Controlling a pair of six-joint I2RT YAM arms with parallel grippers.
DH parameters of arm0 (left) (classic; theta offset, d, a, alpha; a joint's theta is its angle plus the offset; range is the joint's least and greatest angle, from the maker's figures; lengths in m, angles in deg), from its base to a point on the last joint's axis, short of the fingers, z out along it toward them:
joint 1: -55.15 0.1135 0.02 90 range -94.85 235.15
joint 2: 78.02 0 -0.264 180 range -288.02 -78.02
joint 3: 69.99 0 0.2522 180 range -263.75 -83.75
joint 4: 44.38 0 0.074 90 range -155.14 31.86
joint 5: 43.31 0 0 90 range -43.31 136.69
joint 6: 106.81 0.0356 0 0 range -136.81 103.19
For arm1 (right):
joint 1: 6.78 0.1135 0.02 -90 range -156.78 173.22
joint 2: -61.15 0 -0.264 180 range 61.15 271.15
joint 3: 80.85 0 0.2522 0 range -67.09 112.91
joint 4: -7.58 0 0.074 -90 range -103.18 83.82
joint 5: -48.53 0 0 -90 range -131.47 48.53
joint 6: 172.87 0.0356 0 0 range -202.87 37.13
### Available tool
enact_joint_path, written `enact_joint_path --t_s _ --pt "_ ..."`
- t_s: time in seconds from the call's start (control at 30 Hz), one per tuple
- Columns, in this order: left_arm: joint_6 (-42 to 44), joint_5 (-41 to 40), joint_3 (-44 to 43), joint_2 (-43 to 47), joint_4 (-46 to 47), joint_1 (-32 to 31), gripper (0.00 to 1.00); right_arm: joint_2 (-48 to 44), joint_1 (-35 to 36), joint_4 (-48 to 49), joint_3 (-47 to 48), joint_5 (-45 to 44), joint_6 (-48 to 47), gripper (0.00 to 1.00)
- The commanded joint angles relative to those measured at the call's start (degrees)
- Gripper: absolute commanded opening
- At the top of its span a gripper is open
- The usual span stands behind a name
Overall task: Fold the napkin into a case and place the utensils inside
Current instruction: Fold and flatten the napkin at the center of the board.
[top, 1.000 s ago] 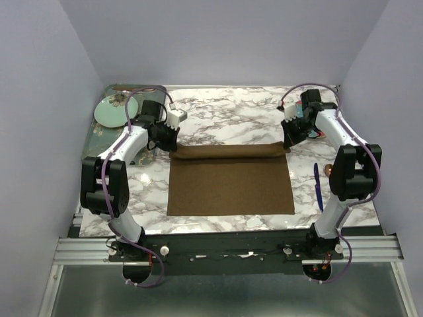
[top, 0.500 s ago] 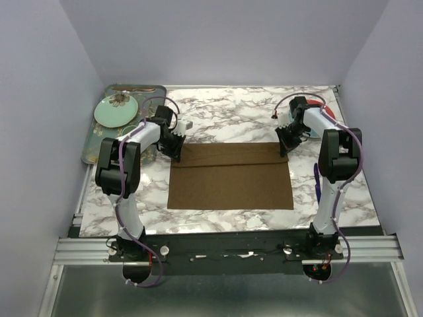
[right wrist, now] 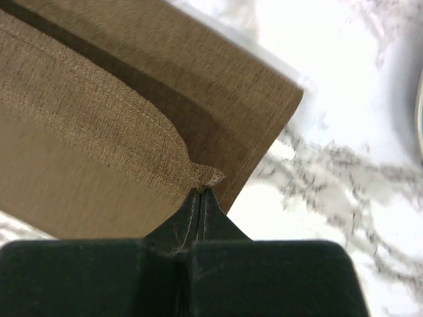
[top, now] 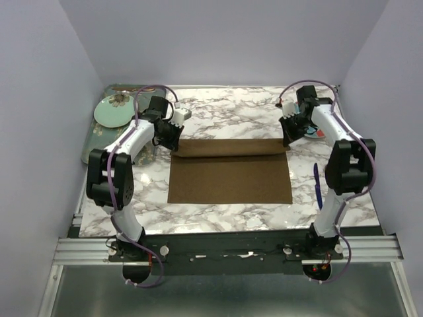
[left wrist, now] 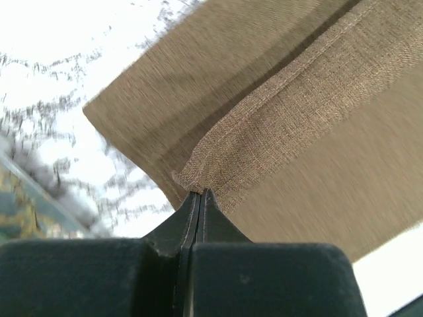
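The brown napkin point(top: 230, 178) lies flat in the middle of the marble table, with its far edge lifted and curled over toward me. My left gripper point(top: 174, 141) is shut on the napkin's far left corner point(left wrist: 198, 185). My right gripper point(top: 288, 140) is shut on the far right corner point(right wrist: 206, 177). Both corners are pinched at the fingertips, above the cloth below. A blue-handled utensil point(top: 318, 187) lies on the table right of the napkin, beside my right arm. A copper utensil shows on the far end of the tray.
A dark green floral tray point(top: 94, 142) sits at the far left with a pale green plate point(top: 112, 111) on it. A plate with red and blue point(top: 318, 133) sits at the far right, partly behind my right arm. Purple walls stand on three sides.
Both grippers kept their hold on the far corners, dipped down onto the cloth, then rose again. The napkin's near edge has shifted a little toward the far side.
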Motion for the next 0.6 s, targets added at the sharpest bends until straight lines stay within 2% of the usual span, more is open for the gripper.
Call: enact_joint_path --t_s 0.0,0.33,0.57 --pt "3.36 2.97 3.96 6.75 -3.59 0.28 0.0 -8.29 -0.04 -2.98 -8.14 2.08 -2.59 0.01" --pt "3.19 4.2 17.06 13.87 -2.46 -0.33 0.0 -11.3 1.28 -0.96 -21.26 2.16 -2.07 0.01" --pt "1.17 2.62 21.54 12.39 1.76 -1.39 0.0 -8.67 2.07 2.29 -23.03 -0.47 -1.36 0.01"
